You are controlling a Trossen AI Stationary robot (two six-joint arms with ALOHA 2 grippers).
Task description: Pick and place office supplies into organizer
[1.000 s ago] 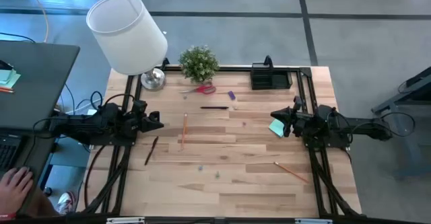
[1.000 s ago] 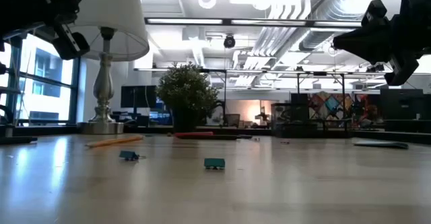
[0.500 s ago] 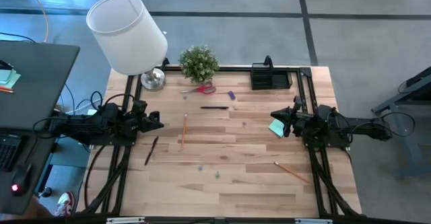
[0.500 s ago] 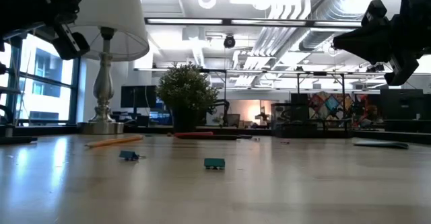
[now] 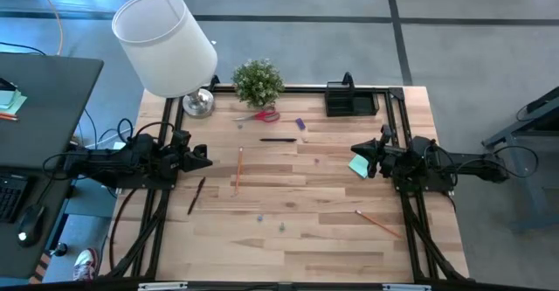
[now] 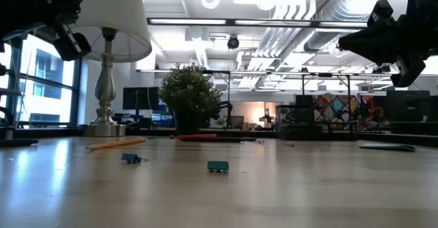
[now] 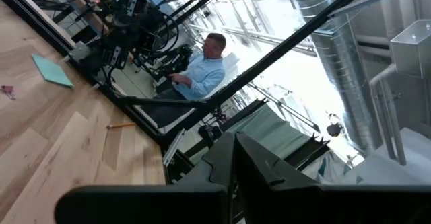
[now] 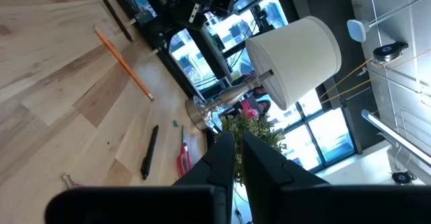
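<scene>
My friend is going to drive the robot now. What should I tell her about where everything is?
Left gripper: jaws shut, holding nothing, waiting at the table's left edge.
Right gripper: jaws shut, holding nothing, above the mint-green sticky-note pad.
Organizer: far right corner; nothing visible inside.
Scissors lie by the potted plant; purple piece, dark pen, a second pen and two pencils are scattered on the table.
Done: nothing. Left: everything.
</scene>
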